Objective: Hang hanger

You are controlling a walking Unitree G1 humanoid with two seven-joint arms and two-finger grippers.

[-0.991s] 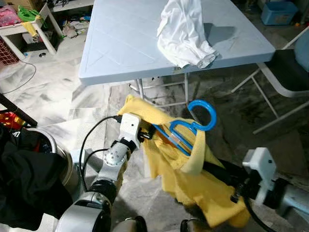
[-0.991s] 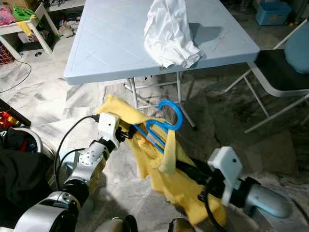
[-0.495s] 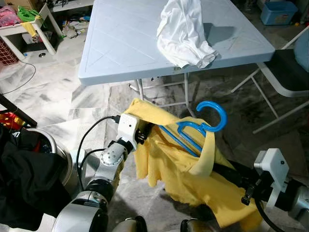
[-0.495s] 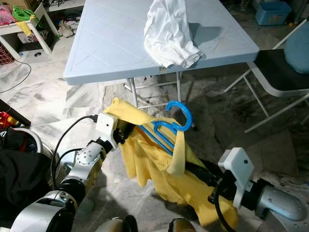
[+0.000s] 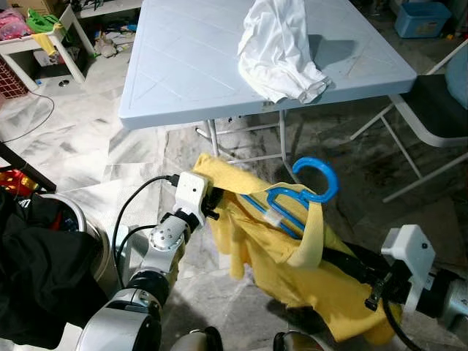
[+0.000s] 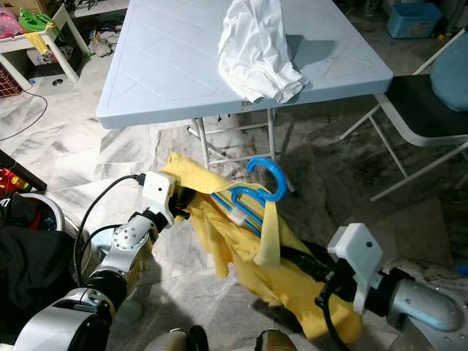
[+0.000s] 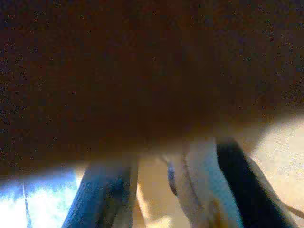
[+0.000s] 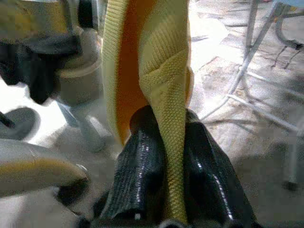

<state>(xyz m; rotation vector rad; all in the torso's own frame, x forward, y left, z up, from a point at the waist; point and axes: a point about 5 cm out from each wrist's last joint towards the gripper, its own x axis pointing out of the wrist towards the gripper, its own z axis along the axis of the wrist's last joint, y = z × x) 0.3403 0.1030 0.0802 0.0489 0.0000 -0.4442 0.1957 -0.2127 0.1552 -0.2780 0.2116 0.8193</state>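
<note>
A blue hanger (image 5: 284, 207) sits inside a yellow garment (image 5: 292, 274), its hook (image 5: 316, 178) sticking up out of the neck. Both hang low in front of me, stretched between my two arms. My left gripper (image 5: 218, 203) is buried in the garment's left shoulder, where the hanger's end runs into it, and its fingers stand apart. In the right wrist view, my right gripper (image 8: 167, 118) is shut on a fold of the yellow garment (image 8: 161, 61). Its black fingers (image 5: 351, 265) lie under the cloth's right side.
A pale blue folding table (image 5: 190, 66) stands just beyond, with a crumpled white cloth (image 5: 278, 47) on it. A folding chair (image 5: 439, 102) is at the right. A metal bin (image 5: 99, 238) and a black garment (image 5: 36, 270) are at my left. The floor is marble.
My right arm has pulled to the right and spread the garment wider. The hanger hook shifted right, then a little back to the left. My left gripper edged slightly left.
</note>
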